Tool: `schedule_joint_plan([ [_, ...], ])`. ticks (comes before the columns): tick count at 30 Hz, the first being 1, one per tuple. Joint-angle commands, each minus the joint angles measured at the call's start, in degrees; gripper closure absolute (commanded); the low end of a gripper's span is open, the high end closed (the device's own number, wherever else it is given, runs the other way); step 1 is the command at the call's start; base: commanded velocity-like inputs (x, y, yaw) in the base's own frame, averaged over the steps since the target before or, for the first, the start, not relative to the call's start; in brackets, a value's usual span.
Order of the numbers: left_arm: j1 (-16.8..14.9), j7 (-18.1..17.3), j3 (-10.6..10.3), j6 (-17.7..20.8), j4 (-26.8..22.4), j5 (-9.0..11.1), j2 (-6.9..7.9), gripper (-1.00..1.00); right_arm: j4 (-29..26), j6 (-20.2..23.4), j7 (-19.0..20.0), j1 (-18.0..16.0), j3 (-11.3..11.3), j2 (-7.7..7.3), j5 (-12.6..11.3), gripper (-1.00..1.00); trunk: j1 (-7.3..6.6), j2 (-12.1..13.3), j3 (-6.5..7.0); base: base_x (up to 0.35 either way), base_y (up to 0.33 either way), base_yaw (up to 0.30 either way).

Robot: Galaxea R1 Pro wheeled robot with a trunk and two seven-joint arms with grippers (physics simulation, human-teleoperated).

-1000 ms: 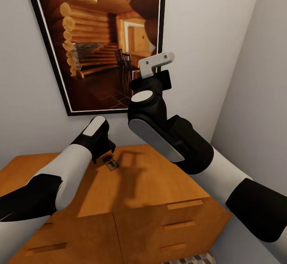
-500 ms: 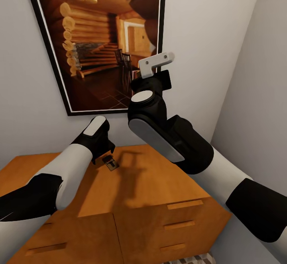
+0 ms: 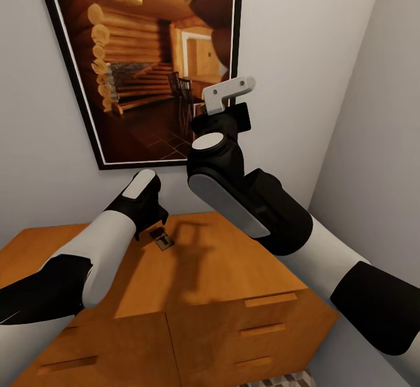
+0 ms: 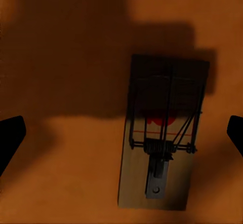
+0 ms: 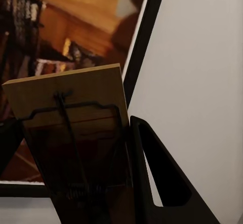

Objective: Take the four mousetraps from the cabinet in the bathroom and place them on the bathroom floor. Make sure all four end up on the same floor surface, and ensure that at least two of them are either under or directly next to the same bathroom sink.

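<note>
Jaws: left gripper (image 4: 121,127) wide | mousetrap (image 4: 162,133) half-shadowed | right gripper (image 5: 76,183) seemingly clamping another.

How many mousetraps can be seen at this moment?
2. One mousetrap lies flat on the cabinet top, below the open left gripper. The other mousetrap is clamped in the raised right gripper. Any others are out of sight.

Lighting, as I see it: head view bright and even, sharp throughout; soft arm shadow across the cabinet (image 3: 233,270) top. Left wrist view dim, heavy shadow over the mousetrap (image 4: 162,138). Right wrist view backlit, foreground dark, slightly soft.
</note>
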Motion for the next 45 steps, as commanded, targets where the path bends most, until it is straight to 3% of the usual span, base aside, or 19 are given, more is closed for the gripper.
schedule_joint_plan([
  [1,0.0,0.5,-0.4,0.6,-0.1,0.5,0.06,-1.0,0.0,0.3,-0.6,-0.1,0.1,0.01,-0.6,1.0,0.0,0.0,-0.07,0.0,0.0,0.0],
  [9,0.0,0.7,-0.4,0.0,0.0,0.4,0.05,-1.0,0.0,0.3,-0.6,-0.1,0.1,0.01,-0.6,1.0,0.0,0.0,-0.07,0.0,0.0,0.0],
  [20,0.0,3.6,-0.4,-2.2,-0.1,0.7,-0.02,-1.0,0.0,0.3,-0.6,-0.1,0.1,0.01,-0.6,1.0,0.0,0.0,-0.07,0.0,0.0,0.0],
  [45,0.0,4.1,-0.3,-2.5,-0.2,0.8,-0.16,-1.0,0.0,0.3,-0.6,-0.1,0.1,0.01,-0.6,1.0,0.0,0.0,-0.07,0.0,0.0,0.0],
])
